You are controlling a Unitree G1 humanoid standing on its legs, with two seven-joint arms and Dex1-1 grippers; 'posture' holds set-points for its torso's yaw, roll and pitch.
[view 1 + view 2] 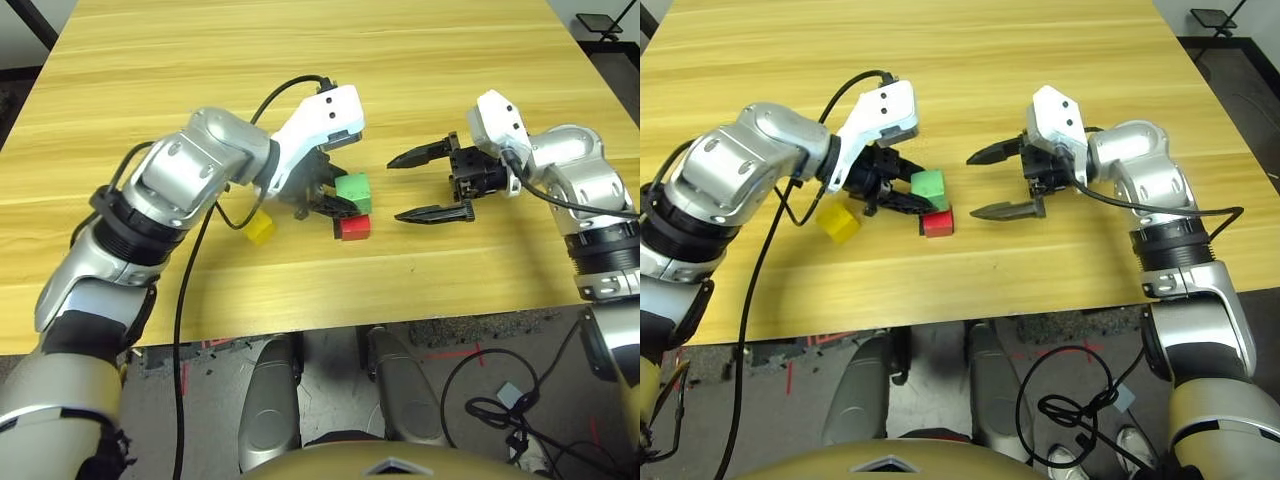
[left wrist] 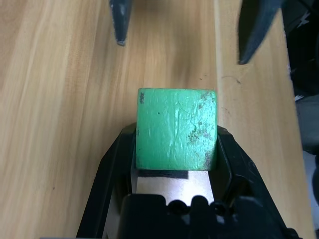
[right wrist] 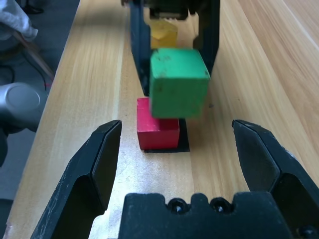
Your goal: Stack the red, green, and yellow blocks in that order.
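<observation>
My left gripper (image 1: 338, 200) is shut on the green block (image 1: 352, 190), which its black fingers (image 2: 112, 164) clamp on both sides. The green block (image 3: 178, 82) hangs just over the red block (image 3: 157, 132), shifted a little off its centre; whether the two touch I cannot tell. The red block (image 1: 354, 228) rests on the table on a flat black patch (image 3: 183, 144). Left of it, by my left wrist, lies the yellow block (image 1: 260, 228). My right gripper (image 1: 395, 188) stands open just right of the two blocks, fingertips pointing at them, holding nothing.
The wooden table (image 1: 300, 60) runs far back behind the blocks. Its front edge (image 1: 400, 318) is close in front of them. A black cable (image 1: 285, 95) loops over my left wrist. Floor and cables lie beyond the right edge.
</observation>
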